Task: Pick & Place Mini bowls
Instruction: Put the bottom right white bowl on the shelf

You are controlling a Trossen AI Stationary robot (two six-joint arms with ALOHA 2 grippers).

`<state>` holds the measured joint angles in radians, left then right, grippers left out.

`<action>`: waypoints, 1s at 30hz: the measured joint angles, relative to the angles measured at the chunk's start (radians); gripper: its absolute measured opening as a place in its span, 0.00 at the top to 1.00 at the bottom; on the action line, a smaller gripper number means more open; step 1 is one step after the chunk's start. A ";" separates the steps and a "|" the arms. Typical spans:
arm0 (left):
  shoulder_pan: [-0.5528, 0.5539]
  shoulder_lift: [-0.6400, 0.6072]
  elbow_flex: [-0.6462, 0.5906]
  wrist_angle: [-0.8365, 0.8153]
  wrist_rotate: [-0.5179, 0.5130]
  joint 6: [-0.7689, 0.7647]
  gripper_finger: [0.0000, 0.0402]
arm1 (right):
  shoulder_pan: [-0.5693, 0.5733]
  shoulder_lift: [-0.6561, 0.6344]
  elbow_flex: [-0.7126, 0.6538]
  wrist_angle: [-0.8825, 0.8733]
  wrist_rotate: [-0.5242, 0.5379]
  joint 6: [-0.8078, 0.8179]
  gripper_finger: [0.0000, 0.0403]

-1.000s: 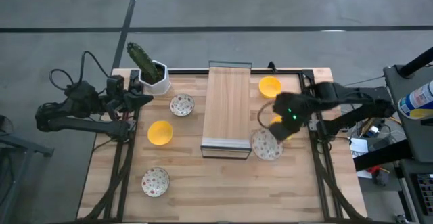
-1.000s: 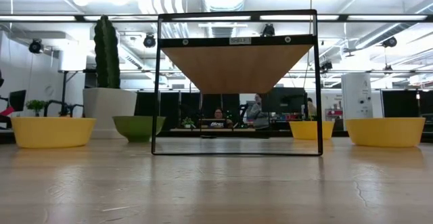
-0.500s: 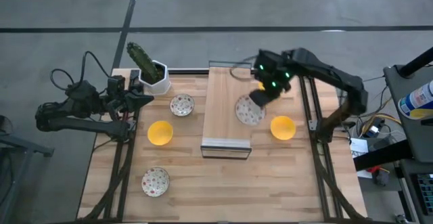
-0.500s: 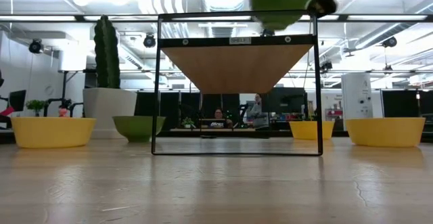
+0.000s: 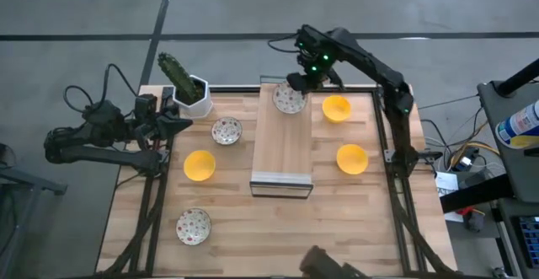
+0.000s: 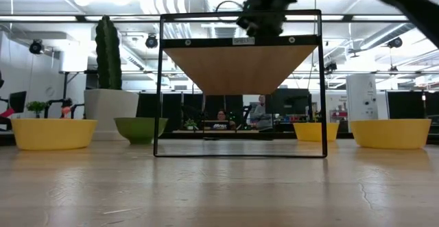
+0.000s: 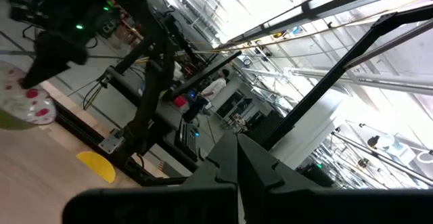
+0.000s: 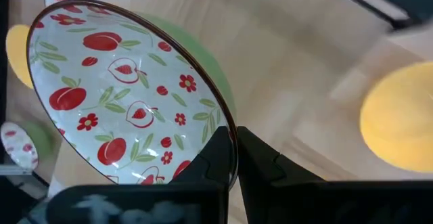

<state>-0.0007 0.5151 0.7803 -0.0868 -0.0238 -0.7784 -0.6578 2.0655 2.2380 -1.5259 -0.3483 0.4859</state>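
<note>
My right gripper (image 5: 303,81) is shut on a white floral mini bowl (image 5: 289,99) over the far end of the raised wooden shelf (image 5: 285,140). In the low view the gripper (image 6: 264,18) sits level with the shelf's top frame. Two more floral bowls (image 5: 226,131) (image 5: 194,226) and one yellow bowl (image 5: 200,165) stand on the table left of the shelf. Two yellow bowls (image 5: 336,108) (image 5: 352,158) stand on its right. My left gripper (image 5: 181,123) waits shut at the table's left edge, touching nothing. My right gripper pinches the floral bowl's rim (image 8: 229,130), one finger inside the bowl (image 8: 215,153) and one on its green outer wall (image 8: 256,158). It reaches in from the far right side. The bowl is tilted, its patterned inside facing up; whether it touches the shelf I cannot tell.
A white planter with a green cactus (image 5: 187,87) stands at the far left corner, close to my left gripper. The shelf's black frame (image 6: 240,14) rises above the table's middle. A dark shape (image 5: 330,265) pokes in at the near edge. Bare wood lies near the near edge.
My right gripper has carried the floral bowl from above the table right of the shelf leftward and toward the far edge, across the shelf top to its far end, staying shut on it. The yellow bowl it had covered now shows.
</note>
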 joint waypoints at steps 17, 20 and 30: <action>0.000 0.002 -0.001 -0.001 0.000 -0.039 1.00 | -0.018 0.141 0.112 -0.046 -0.075 -0.016 0.97; 0.000 0.002 -0.001 -0.007 0.000 -0.041 1.00 | -0.033 0.132 0.112 -0.046 -0.062 0.020 0.97; 0.000 0.002 -0.001 -0.006 0.000 -0.049 1.00 | -0.045 0.129 0.111 -0.046 -0.074 0.035 0.97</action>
<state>-0.0007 0.5167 0.7795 -0.0925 -0.0235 -0.8271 -0.7033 2.1944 2.3493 -1.5717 -0.4225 0.5209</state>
